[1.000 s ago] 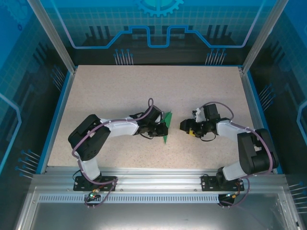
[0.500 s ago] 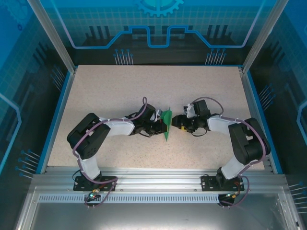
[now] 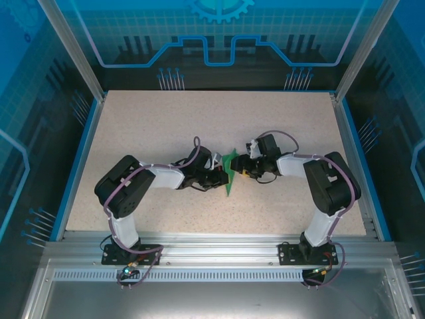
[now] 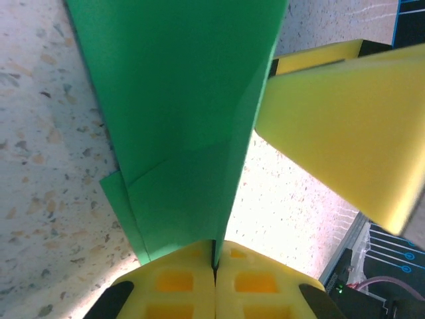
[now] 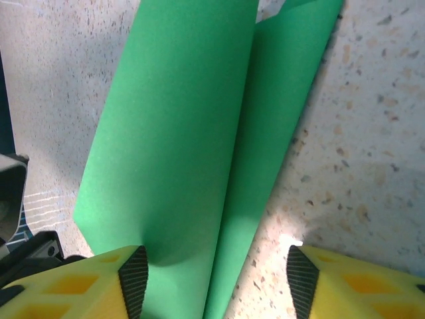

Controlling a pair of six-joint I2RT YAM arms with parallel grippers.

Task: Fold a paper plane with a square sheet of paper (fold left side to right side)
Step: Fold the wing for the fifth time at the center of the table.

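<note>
The green sheet of paper [image 3: 230,163] is folded into a narrow, pointed, layered shape standing partly off the table at its middle. My left gripper [image 3: 219,175] comes at it from the left. In the left wrist view its yellow jaws [image 4: 215,262] are shut on the lower edge of the paper [image 4: 186,119]. My right gripper [image 3: 238,167] faces it from the right, open. In the right wrist view the paper [image 5: 179,133] lies between the right gripper's [image 5: 212,284] spread fingers, with the left fingertip [image 5: 133,276] at the paper's face. One right finger [image 4: 332,113] shows beside the paper in the left wrist view.
The speckled table [image 3: 166,119] has a raised blue rim [image 3: 78,159] on the left and right and transparent walls behind. An aluminium rail [image 3: 212,242] carrying both arm bases runs along the near edge. Both arms meet at the table's centre.
My right gripper has moved left up to the paper and its fingers have narrowed somewhat. My left gripper has kept its grip and held the paper roughly in place.
</note>
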